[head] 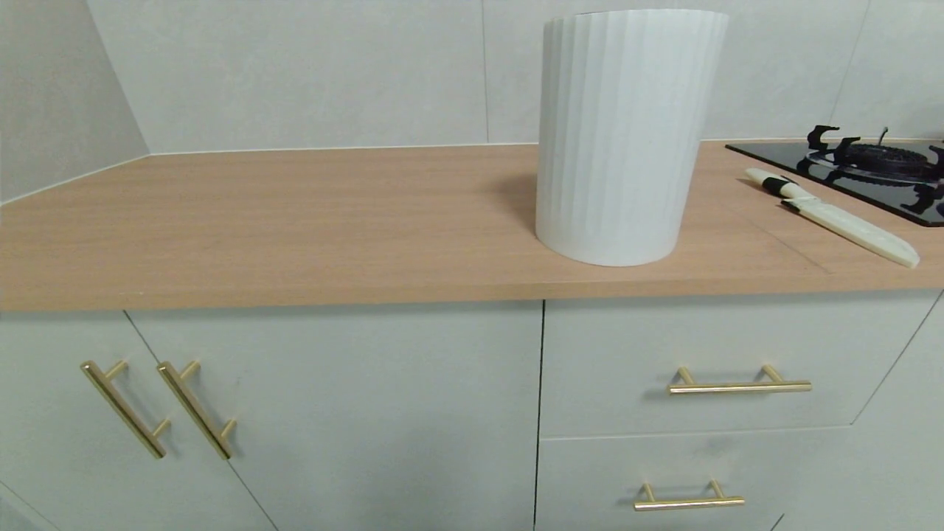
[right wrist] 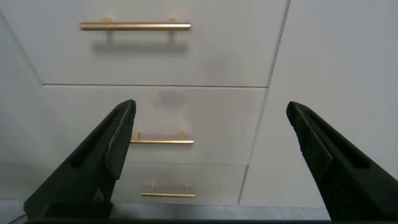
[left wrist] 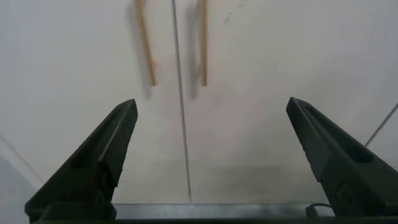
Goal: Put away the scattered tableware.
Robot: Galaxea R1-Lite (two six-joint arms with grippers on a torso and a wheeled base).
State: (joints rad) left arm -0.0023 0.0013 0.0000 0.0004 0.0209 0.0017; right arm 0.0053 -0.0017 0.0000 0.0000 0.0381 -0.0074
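A tall white ribbed holder (head: 623,136) stands on the wooden counter (head: 295,221), right of its middle. To the right of it lies a cream knife (head: 833,216) with a black band on its handle, blade pointing toward the counter's front right. My left gripper (left wrist: 211,109) is open, low in front of the cabinet doors, nothing between its fingers. My right gripper (right wrist: 208,111) is open too, facing the drawer fronts, and holds nothing.
A black gas hob (head: 877,166) sits at the counter's far right, just behind the knife. Below the counter are two doors with gold handles (head: 158,409) on the left and drawers with gold handles (head: 737,383) on the right. Tiled walls close the back and left.
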